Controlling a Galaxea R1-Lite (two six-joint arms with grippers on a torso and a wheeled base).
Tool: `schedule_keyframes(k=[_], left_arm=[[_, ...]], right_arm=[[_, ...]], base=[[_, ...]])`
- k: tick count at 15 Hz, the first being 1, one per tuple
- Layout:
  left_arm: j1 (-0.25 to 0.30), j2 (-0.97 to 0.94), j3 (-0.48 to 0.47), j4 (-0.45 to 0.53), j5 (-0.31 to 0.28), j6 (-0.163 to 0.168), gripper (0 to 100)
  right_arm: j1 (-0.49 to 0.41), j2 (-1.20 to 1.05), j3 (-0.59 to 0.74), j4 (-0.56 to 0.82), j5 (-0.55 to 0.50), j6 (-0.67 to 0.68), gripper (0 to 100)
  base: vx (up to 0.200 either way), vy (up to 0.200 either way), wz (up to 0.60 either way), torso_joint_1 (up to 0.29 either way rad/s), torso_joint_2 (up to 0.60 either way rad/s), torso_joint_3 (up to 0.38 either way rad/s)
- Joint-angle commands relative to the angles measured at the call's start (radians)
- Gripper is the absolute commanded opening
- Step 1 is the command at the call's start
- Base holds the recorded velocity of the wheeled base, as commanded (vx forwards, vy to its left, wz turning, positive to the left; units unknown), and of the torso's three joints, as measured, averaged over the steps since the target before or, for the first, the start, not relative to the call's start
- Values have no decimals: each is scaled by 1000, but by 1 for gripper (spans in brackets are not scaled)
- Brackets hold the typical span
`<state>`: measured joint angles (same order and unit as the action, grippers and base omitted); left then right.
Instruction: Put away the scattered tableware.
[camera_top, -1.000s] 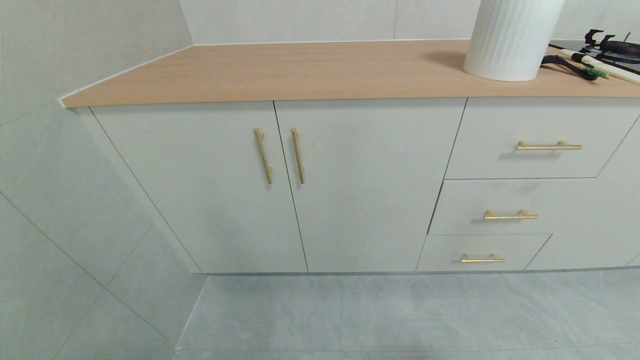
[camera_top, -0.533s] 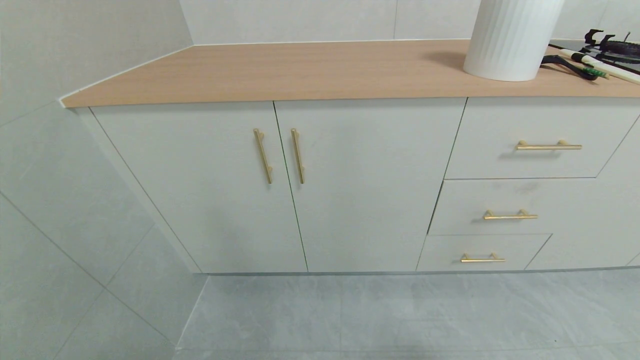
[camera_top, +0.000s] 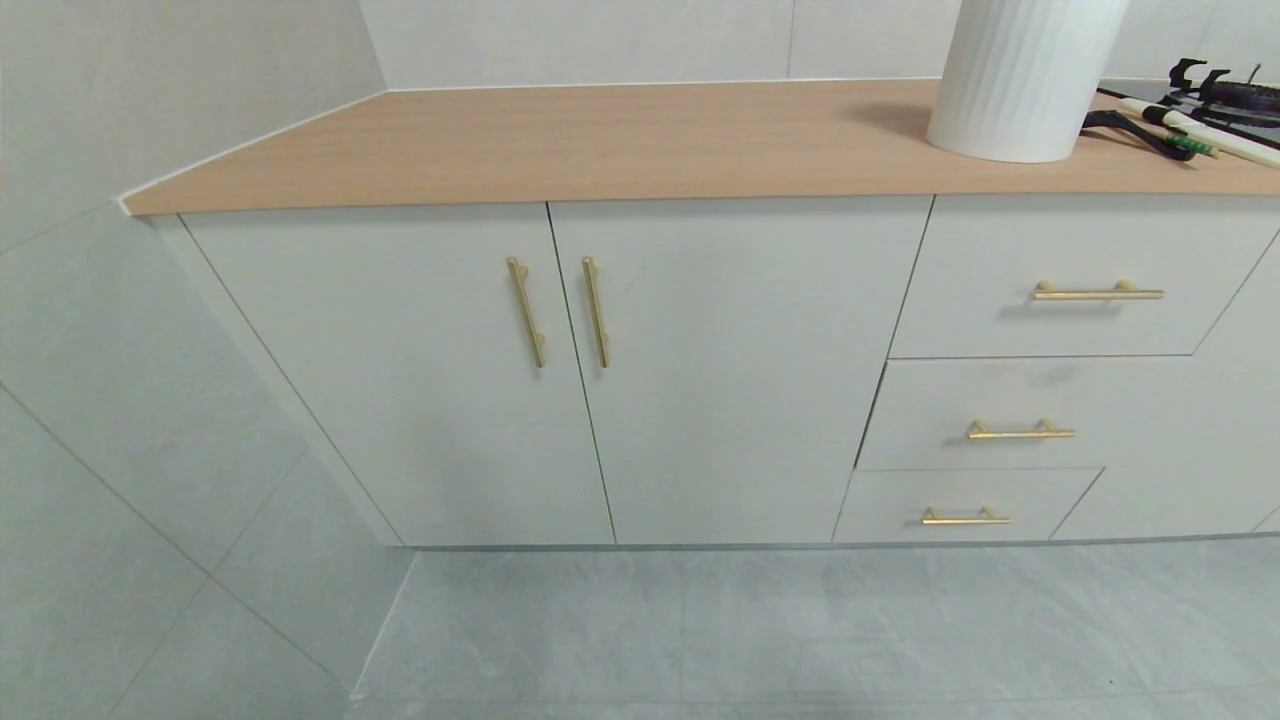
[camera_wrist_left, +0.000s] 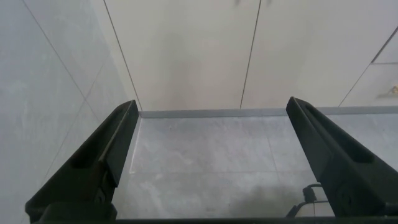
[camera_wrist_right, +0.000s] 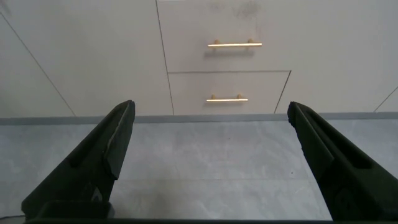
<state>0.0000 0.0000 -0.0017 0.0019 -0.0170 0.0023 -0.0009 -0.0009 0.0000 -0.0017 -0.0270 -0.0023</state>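
Scattered utensils (camera_top: 1180, 125) lie on the wooden countertop (camera_top: 600, 140) at its far right end: a black-handled tool, a white-handled one and a green-tipped piece. A tall white ribbed container (camera_top: 1020, 75) stands just left of them. My left gripper (camera_wrist_left: 211, 112) hangs low over the floor, open and holding nothing, facing the two cabinet doors. My right gripper (camera_wrist_right: 211, 112) is also open and holds nothing, low over the floor before the lower drawers (camera_wrist_right: 230, 87).
White cabinet doors with vertical gold handles (camera_top: 560, 310) sit under the counter. A stack of three drawers with gold handles (camera_top: 1020, 432) is to their right. A tiled wall (camera_top: 120, 350) closes the left side. Grey floor tiles (camera_top: 800, 630) lie open in front.
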Motion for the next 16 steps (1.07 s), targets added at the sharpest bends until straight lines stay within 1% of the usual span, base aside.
schedule_keyframes(k=[1,2,16], left_arm=[[0,2,0,0,0,2,100],[0,0,0,0,0,5,100],[0,2,0,0,-1,8,100]], right_arm=[[-1,1,0,0,1,-2,100],[1,2,0,0,6,-13,100],[1,2,0,0,7,-11,100]], base=[[0,0,0,0,0,0],[0,0,0,0,0,0],[0,-200,0,4,3,1]])
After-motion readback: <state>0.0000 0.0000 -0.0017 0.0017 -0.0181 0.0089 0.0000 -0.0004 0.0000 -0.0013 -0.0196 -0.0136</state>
